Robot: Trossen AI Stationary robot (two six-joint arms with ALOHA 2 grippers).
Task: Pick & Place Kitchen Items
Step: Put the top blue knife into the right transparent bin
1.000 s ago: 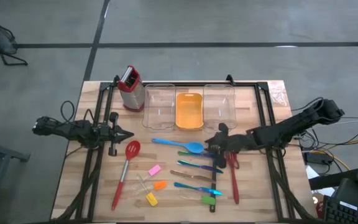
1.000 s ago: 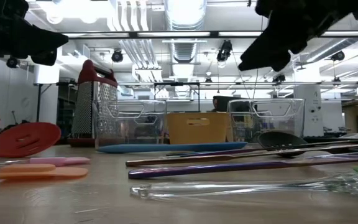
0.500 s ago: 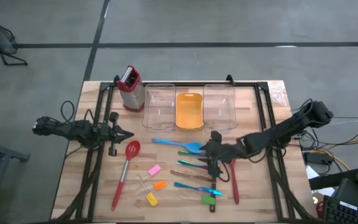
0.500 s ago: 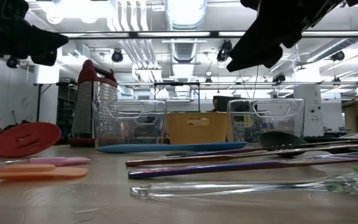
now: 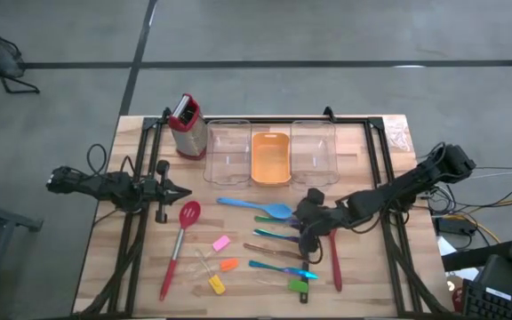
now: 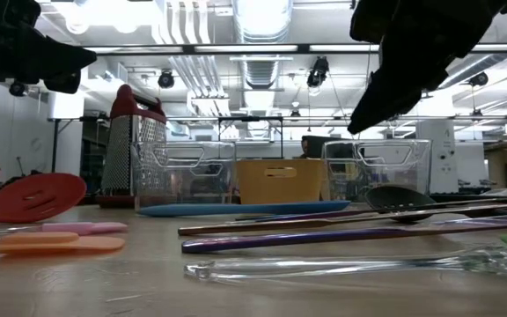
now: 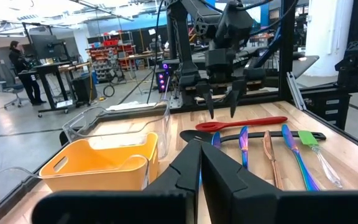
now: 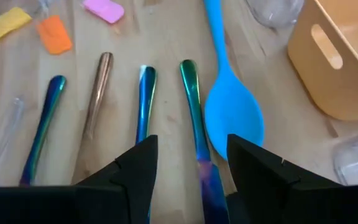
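Note:
My right gripper (image 5: 308,229) hangs open above the row of thin blue and teal cutlery (image 5: 280,238), fingers pointing down; the left wrist view shows its fingertips (image 7: 222,112) clear of the table. In the right wrist view a green-blue handle (image 8: 192,102) lies under the gap, with the blue spoon (image 8: 232,112) beside it. A red slotted spoon (image 5: 183,233), a red spoon (image 5: 334,258) and pink (image 5: 220,242), orange (image 5: 228,264), yellow (image 5: 216,284) and green (image 5: 298,286) pieces lie flat on the table. My left gripper (image 5: 183,192) waits shut at the table's left.
At the far side stand two clear bins (image 5: 228,156) (image 5: 314,153) with the orange tray (image 5: 271,158) between them, and a red-topped grater (image 5: 186,124) to their left. A clear utensil (image 6: 359,262) lies near the table's near edge. Bare wood shows near the left edge.
My right gripper has moved down and slightly toward the table's near edge, from beside the blue spoon's bowl to over the cutlery. It has tipped so its fingers point more steeply down. Nothing on the table has moved.

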